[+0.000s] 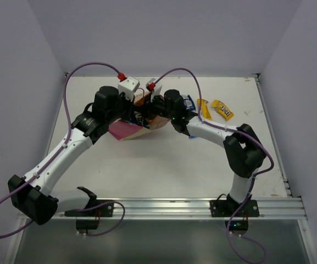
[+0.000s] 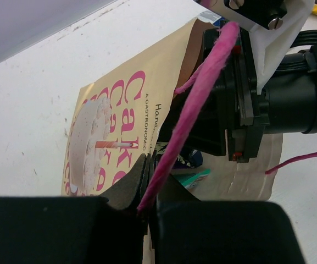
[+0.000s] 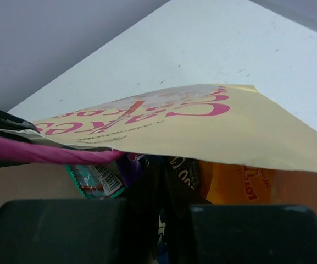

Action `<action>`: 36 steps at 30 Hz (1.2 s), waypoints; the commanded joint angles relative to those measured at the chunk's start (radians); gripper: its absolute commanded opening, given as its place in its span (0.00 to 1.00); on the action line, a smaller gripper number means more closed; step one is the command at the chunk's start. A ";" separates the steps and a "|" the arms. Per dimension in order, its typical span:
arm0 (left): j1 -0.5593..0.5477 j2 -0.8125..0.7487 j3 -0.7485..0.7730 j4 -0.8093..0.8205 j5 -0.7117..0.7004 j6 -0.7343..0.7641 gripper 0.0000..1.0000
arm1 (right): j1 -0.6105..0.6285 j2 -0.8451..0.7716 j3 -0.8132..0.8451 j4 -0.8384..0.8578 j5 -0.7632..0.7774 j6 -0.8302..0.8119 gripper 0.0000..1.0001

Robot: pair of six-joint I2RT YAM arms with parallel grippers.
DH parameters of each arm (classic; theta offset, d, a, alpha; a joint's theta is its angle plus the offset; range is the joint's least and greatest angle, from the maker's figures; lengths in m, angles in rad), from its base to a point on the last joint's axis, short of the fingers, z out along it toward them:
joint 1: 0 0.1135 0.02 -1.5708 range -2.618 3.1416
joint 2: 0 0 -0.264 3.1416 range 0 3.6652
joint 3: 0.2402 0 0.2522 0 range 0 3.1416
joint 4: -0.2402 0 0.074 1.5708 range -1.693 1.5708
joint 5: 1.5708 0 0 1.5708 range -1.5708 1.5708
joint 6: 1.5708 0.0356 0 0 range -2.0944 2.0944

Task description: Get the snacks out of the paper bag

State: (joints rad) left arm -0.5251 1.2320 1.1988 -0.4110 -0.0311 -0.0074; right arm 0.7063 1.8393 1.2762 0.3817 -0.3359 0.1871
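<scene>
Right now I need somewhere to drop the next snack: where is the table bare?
Bare: the wide table stretch between the paper bag and the front rail. Crowded: around the bag's mouth and beside the yellow snacks.

The paper bag (image 2: 120, 110) bears big pink "Cake" lettering at centre left of the left wrist view, with small dark "A GASTRONOMIC" and "Hand…" beside it. A teal-green wrapper (image 3: 95, 179) shows a barcode, its digits unreadable.

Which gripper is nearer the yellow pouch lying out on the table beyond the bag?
Right. The right gripper reaches into the paper bag on the side facing the yellow pouch. The left gripper holds the pink handle on the bag's other side.
</scene>
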 commanded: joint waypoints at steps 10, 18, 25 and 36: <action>0.002 -0.022 -0.014 0.043 -0.118 0.035 0.00 | 0.005 -0.406 -0.032 -0.213 0.017 -0.035 0.00; 0.004 -0.017 -0.033 0.075 -0.174 0.073 0.00 | -0.054 -0.695 -0.018 -0.470 0.217 -0.008 0.00; 0.013 -0.002 -0.041 0.109 -0.198 0.139 0.00 | -0.324 -0.934 -0.213 -0.608 0.406 0.178 0.00; 0.019 0.015 0.010 0.189 -0.102 0.288 0.00 | -0.588 -1.026 -0.641 -0.699 0.486 0.521 0.46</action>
State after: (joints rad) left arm -0.5110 1.2385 1.1587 -0.2993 -0.1776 0.2119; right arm 0.1501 0.8215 0.6586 -0.2497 0.0864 0.5575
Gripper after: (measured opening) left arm 0.034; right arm 0.373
